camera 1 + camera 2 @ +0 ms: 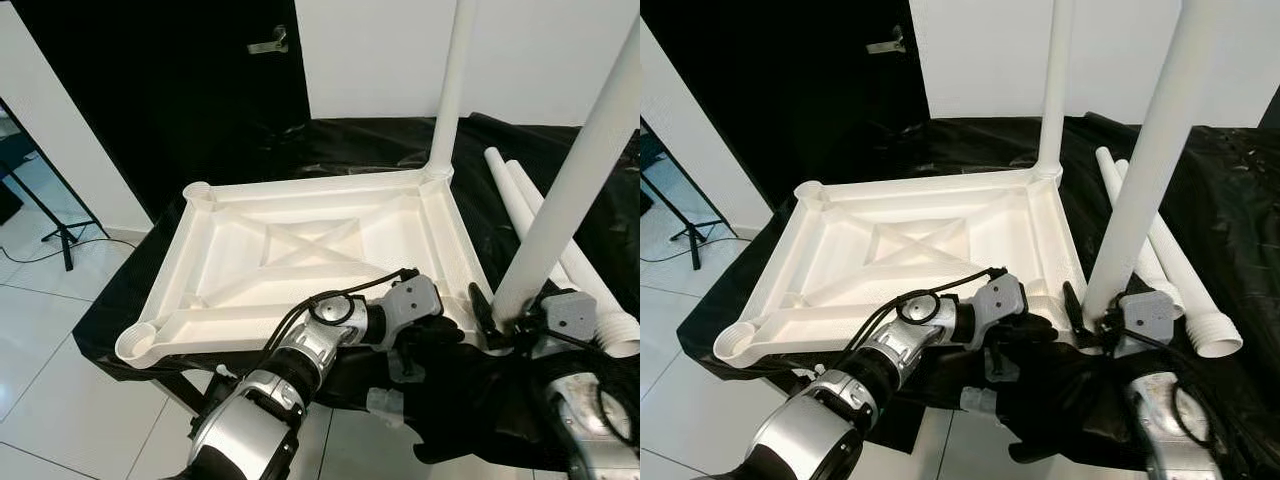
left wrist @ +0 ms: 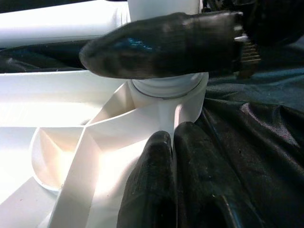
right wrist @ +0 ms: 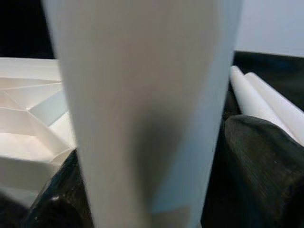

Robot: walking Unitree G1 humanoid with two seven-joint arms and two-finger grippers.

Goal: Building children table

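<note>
Tabletop (image 1: 310, 250) is lying upside down on the black-draped worktop (image 1: 560, 180), one leg (image 1: 450, 90) already standing upright in its far right corner socket. Right hand (image 1: 505, 318) is gripping a second leg (image 1: 575, 170) near its base, its long axis running almost vertical with a slight tilt, directly above the near right corner socket (image 2: 166, 102). Left hand (image 1: 425, 335) is resting against that same corner, fingers (image 2: 156, 185) closed together, probably bracing the frame. Two spare legs (image 1: 530, 215) are lying just beside, to the right.
</note>
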